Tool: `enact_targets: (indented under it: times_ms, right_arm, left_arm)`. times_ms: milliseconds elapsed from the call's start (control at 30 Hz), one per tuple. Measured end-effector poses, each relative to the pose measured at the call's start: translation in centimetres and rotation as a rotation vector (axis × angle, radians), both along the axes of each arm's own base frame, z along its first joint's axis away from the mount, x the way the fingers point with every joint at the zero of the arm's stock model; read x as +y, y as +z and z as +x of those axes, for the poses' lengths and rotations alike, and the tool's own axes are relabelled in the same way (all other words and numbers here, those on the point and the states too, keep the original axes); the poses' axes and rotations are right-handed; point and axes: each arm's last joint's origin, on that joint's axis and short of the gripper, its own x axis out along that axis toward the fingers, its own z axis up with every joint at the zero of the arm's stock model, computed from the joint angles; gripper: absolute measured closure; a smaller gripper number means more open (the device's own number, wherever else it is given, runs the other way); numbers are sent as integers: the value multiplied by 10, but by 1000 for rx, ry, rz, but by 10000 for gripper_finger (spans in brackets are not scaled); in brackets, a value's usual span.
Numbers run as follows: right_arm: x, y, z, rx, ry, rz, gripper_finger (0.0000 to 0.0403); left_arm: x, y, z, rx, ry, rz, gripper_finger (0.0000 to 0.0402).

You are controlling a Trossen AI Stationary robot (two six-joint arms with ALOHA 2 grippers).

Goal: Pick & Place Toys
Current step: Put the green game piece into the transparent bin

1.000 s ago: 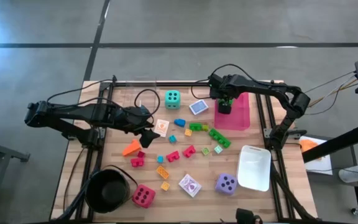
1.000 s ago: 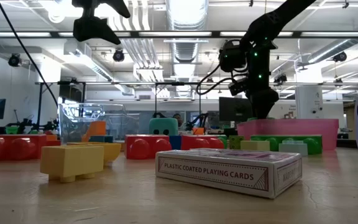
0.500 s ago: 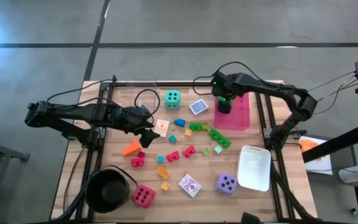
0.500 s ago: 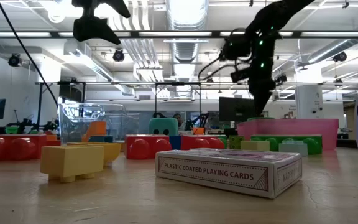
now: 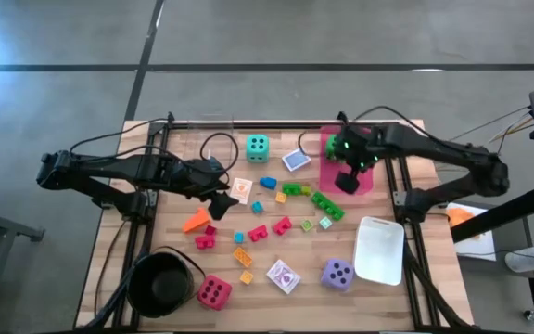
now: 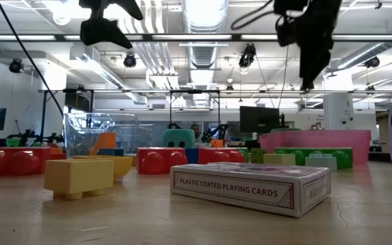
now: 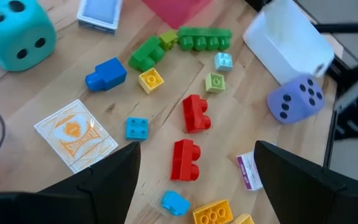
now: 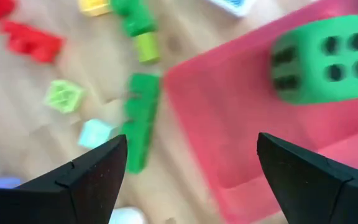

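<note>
Green soft die with black dots [image 8: 327, 59] lying in shallow pink plastic tray [image 8: 241, 124] at table's far right, right claw [image 5: 349, 176] empty, spread wide above tray, left claw [image 7: 194, 180] released, hovering over scattered small plastic blocks [image 7: 191, 113] left of centre

Left arm stretched in from the table's left edge, wrist near the left-centre, left gripper [image 5: 219, 197] held above the boards with fingers [image 7: 98, 180] spread wide, nothing between them. Right arm reaching in from the right edge, elbow bent, right gripper [image 5: 349, 178] raised high over the far right part of the table, fingers [image 8: 92, 171] wide apart and empty.
</note>
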Motion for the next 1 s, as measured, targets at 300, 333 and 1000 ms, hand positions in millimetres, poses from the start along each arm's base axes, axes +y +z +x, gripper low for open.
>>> enact_targets:
  times_ms: [300, 333, 1000]
  right_arm:
    - [65, -30, -1, 15, -9, 103, 53]
    - [72, -35, 1, 12, -4, 111, 53]
    - [103, -114, 14, 95, -56, -41, 53]
  left_arm:
    - [2, 0, 0, -15, 91, -27, 84]
    - [2, 1, 0, -16, 88, -25, 84]
    - [0, 0, 0, 0, 17, -35, 84]
